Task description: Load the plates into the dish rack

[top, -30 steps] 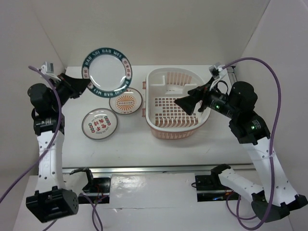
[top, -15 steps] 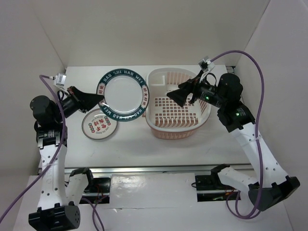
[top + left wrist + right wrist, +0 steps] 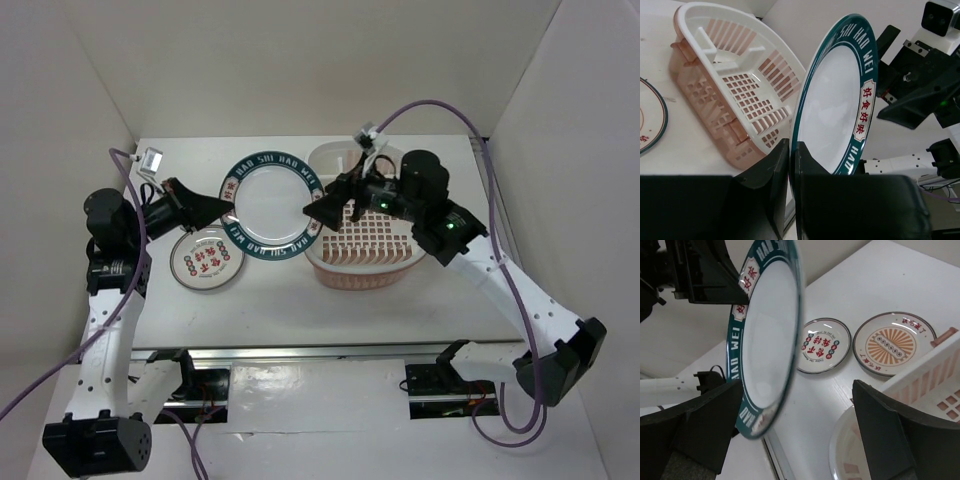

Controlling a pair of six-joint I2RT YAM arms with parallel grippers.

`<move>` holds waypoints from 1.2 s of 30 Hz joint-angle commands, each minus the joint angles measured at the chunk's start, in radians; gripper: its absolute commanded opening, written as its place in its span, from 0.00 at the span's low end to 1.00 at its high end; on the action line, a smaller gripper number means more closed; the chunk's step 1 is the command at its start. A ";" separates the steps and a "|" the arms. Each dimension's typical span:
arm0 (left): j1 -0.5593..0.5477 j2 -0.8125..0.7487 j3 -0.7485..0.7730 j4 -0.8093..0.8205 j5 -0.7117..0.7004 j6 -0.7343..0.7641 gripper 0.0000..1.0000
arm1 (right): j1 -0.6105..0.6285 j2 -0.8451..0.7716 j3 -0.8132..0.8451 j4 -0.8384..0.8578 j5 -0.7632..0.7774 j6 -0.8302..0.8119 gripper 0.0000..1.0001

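Left pincer clamped on green plate, up on edge at rack's 9 o'clock. Right pincer wide, beside it. None racked yet; red plate, orange plate lying flat

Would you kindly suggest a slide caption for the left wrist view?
Left end effector pinches the green-rimmed plate by its edge, nearly upright, next to the dish rack.

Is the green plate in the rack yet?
No, the green plate is in the air at the left side of the rack, its rim clamped between the left fingers.
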 commanded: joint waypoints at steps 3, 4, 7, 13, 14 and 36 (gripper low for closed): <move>-0.032 0.004 0.044 0.077 -0.030 -0.011 0.00 | 0.170 0.067 0.094 0.020 0.202 -0.081 0.96; -0.042 0.004 0.044 0.077 -0.030 -0.011 0.00 | 0.181 0.088 0.108 0.020 0.222 -0.081 0.94; -0.042 0.004 0.034 0.077 -0.030 -0.011 0.00 | 0.190 0.103 0.108 0.020 0.245 -0.069 0.64; -0.042 0.004 0.024 0.068 -0.040 0.021 0.00 | 0.190 0.104 0.117 0.020 0.265 -0.069 0.52; -0.042 0.004 0.014 0.068 -0.040 0.021 0.00 | 0.190 0.103 0.117 0.011 0.276 -0.069 0.52; -0.060 -0.022 -0.056 0.014 -0.193 0.100 1.00 | 0.181 -0.008 0.174 -0.159 0.706 -0.017 0.00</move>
